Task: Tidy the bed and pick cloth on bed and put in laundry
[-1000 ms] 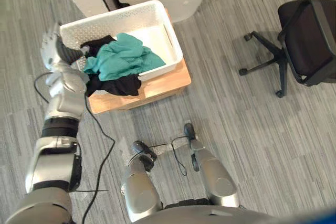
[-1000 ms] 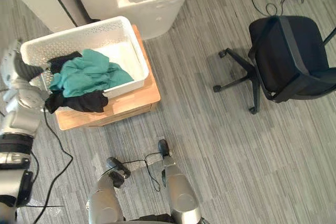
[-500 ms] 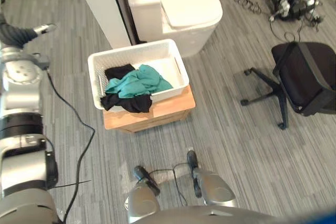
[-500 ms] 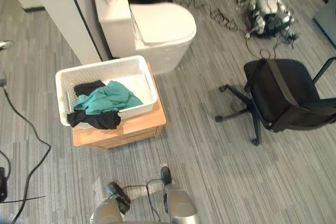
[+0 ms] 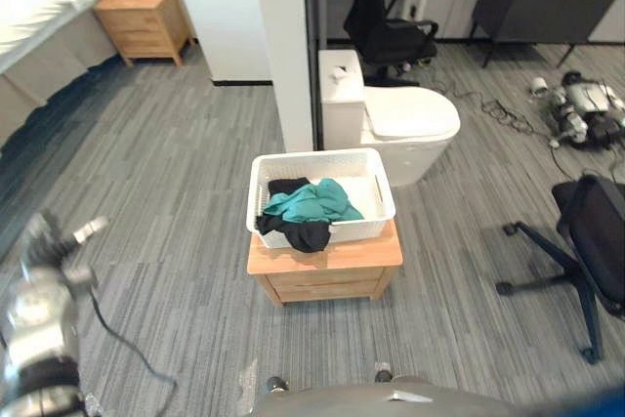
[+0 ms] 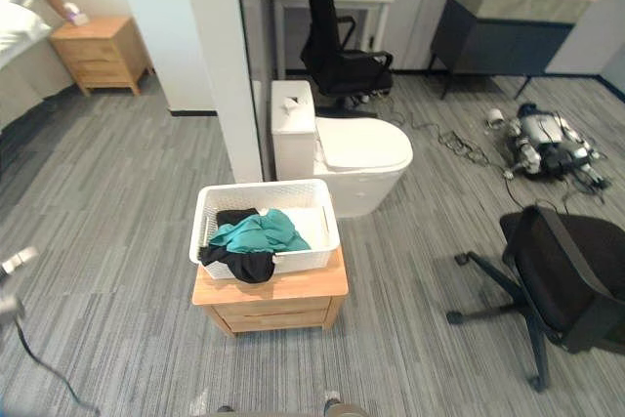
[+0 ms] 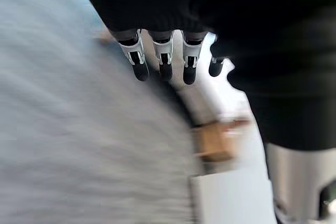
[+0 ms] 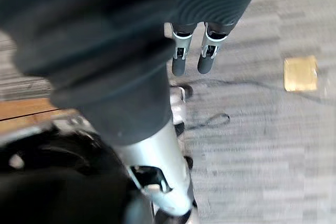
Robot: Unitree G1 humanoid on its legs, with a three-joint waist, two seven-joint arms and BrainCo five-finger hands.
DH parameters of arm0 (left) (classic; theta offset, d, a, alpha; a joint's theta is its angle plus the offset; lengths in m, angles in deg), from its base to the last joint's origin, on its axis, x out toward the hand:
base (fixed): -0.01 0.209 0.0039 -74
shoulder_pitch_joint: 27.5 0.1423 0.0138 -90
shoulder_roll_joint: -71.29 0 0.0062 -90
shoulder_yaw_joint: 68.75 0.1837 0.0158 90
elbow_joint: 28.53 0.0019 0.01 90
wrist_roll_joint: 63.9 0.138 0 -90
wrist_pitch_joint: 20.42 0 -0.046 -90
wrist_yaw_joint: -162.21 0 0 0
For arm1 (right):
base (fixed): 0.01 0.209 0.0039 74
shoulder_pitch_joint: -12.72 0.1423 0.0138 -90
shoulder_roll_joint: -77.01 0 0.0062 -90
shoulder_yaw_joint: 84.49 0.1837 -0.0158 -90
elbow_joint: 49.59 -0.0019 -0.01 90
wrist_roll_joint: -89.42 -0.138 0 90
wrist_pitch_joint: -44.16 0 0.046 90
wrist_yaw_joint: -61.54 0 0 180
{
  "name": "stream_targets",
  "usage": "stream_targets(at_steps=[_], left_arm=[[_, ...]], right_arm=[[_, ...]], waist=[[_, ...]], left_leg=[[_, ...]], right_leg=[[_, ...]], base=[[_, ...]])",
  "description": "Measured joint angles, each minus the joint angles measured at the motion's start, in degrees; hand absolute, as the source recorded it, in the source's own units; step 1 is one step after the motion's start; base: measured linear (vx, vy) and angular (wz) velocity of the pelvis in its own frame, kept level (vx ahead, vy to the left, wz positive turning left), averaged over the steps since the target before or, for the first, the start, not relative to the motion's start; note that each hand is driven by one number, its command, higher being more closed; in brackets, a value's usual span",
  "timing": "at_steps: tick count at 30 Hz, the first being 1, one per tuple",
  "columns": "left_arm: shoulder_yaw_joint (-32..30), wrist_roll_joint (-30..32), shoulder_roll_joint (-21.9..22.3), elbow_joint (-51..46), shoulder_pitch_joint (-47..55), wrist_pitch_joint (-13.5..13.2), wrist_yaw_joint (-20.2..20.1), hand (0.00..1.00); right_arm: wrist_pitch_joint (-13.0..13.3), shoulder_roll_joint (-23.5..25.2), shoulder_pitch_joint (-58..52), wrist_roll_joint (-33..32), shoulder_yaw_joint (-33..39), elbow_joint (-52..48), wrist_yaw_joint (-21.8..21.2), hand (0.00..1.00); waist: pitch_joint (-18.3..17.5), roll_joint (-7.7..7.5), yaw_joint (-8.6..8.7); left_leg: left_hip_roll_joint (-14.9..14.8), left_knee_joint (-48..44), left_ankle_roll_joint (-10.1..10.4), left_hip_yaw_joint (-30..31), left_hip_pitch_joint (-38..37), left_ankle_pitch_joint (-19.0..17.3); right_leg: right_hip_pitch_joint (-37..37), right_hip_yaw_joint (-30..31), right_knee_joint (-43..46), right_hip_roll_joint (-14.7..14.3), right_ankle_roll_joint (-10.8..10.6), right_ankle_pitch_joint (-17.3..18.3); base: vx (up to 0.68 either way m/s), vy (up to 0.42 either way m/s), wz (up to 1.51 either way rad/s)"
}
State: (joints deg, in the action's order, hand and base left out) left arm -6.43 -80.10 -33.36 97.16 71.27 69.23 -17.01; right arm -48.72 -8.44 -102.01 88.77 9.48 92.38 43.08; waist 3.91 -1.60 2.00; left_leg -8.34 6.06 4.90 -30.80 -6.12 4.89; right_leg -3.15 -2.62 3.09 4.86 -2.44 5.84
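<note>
LAUNDRY IN THE BASKET: A crumpled teal cloth (image 5: 312, 202) lies heaped in a white perforated plastic laundry basket (image 5: 369, 229), resting partly on a rumpled black cloth (image 5: 309, 235) whose soft folds spill over the basket's front rim. The rectangular basket sits on a low light-wood table (image 5: 327, 272) with drawer fronts, on a grey striped floor (image 5: 176, 183), just in front of a glossy white toilet (image 5: 410, 129). The robot's left hand (image 5: 47, 239) hangs low and well apart from the basket, off to its left, silver dark-tipped fingers (image 7: 164, 62) straight and holding nothing. The right hand (image 8: 178, 59) hangs above the floor, fingers likewise extended and empty. A bed (image 5: 29, 7) with pale bedding stands at far left, well away from both cloths
</note>
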Motion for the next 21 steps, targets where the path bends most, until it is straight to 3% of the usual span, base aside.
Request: stream_targets(at_steps=[6, 8, 11, 15, 21], left_arm=[[1.7, 7.5, 12.0, 6.6, 8.8, -1.0, -1.7, 0.00], [2.5, 13.9, 16.3, 10.7, 11.2, -3.7, -1.7, 0.00], [2.9, 18.0, 21.1, 15.2, 13.3, -5.4, -1.9, 0.00], [4.0, 22.6, 25.7, 17.5, 12.8, -4.8, -2.4, 0.00], [4.9, 26.1, 27.9, 18.0, 11.5, -0.1, -2.8, 0.00]], right_arm=[[1.6, -1.4, 5.8, -0.2, 1.0, -1.2, 1.4, 0.00], [1.2, -1.2, 6.1, 0.1, 1.7, -0.8, 2.9, 0.00], [1.3, -0.4, 6.5, 0.8, 3.6, 0.9, 3.8, 0.00], [1.3, 0.3, 7.1, 3.1, 5.2, 1.9, 4.7, 0.00], [1.9, 2.4, 7.3, 5.2, 7.8, 3.2, 6.2, 0.00]], waist=[[-0.9, 0.34, -1.60], [-1.9, 1.04, -1.79], [-2.1, 1.52, -1.74], [-2.3, 1.71, -1.80], [-2.3, 1.89, -1.52]], left_leg=[[1.1, 0.0, -0.2, 1.1, -1.1, -0.9], [1.5, 0.0, -0.3, 1.5, -1.5, -1.1], [1.3, 0.0, 0.0, 1.1, -3.1, -1.4], [1.0, 0.0, 0.5, 0.9, -3.9, -1.8], [0.7, 0.0, 1.0, 0.0, -4.9, -2.2]], right_leg=[[-1.4, -1.0, 0.8, 1.2, -0.4, 1.4], [-1.5, -1.3, 1.9, 1.6, -0.9, 2.1], [-3.0, -1.1, 1.9, 1.4, -0.8, 2.4], [-3.4, -1.1, 2.2, 1.2, -0.7, 3.2], [-3.5, -1.1, 2.9, 1.0, -0.6, 4.0]], base=[[0.05, 0.018, 0.11], [0.09, 0.013, 0.11], [0.08, -0.009, -0.07], [0.02, -0.017, -0.03], [0.02, -0.011, -0.07]])
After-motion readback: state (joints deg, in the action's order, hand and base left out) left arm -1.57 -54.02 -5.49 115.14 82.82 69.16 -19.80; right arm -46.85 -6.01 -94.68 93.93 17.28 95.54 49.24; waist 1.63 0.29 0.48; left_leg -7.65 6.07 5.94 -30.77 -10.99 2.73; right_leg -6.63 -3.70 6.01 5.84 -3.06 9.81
